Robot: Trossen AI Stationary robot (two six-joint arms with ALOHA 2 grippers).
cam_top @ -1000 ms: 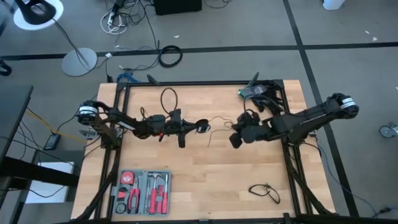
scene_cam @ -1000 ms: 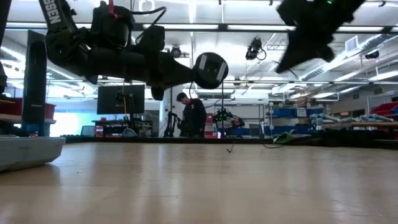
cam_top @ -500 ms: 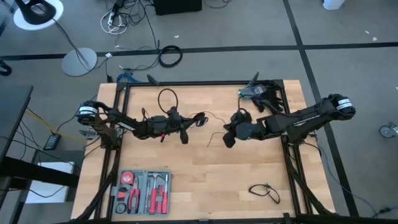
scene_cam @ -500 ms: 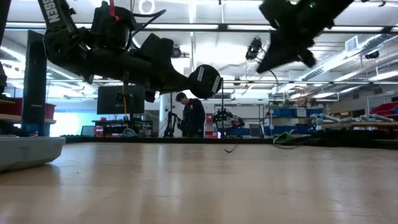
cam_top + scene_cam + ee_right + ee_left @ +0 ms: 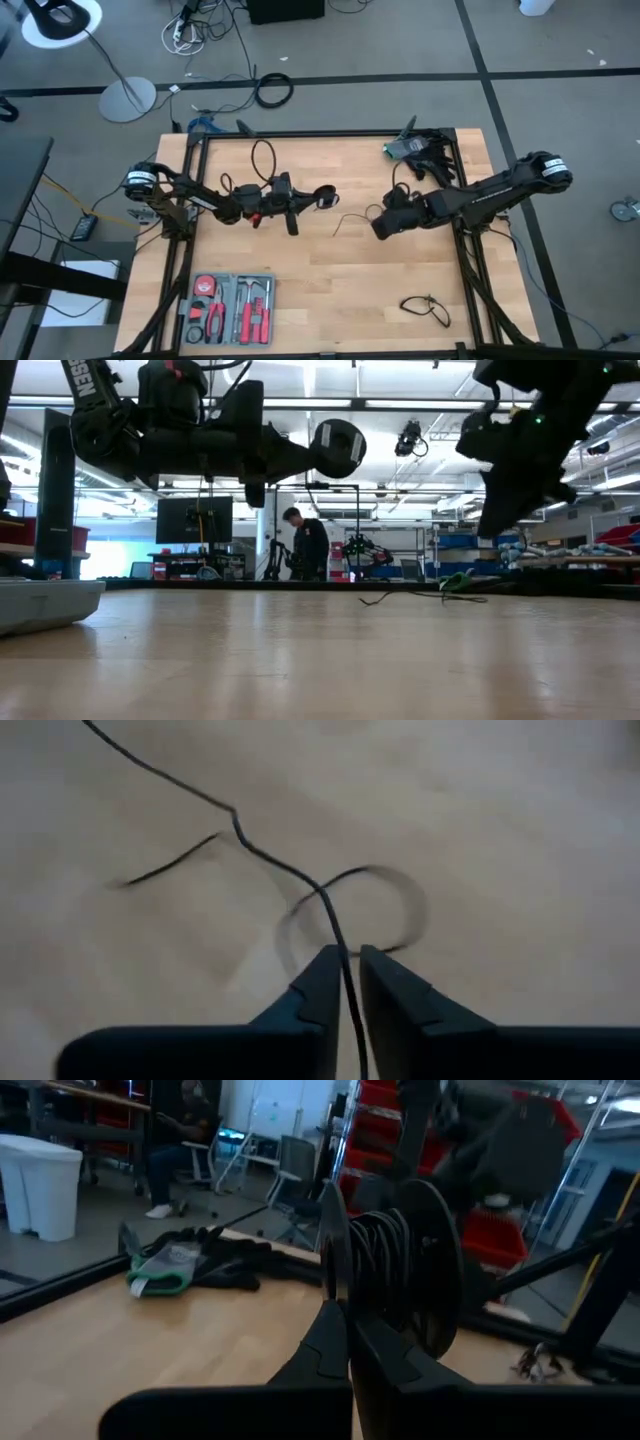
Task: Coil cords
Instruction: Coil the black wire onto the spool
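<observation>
Above the table's [image 5: 330,290] middle, the left gripper [image 5: 345,1315] is holding the cord's disc [image 5: 405,1275] clamped in closed jaws, while the right gripper [image 5: 345,975] is feeding the long cord [image 5: 270,860] through slightly parted jaws; keeping light tension should help turns wind evenly.

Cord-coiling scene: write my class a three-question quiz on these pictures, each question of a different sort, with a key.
1. True or false: the left gripper holds a spool wound with black cord.
2. What runs between the right gripper's fingers? A) cord B) gloves C) pliers
3. Fill in: the tool case sits near the table's front-____ corner, on the left arm's side.

Key: 1 true; 2 A; 3 left.
</observation>
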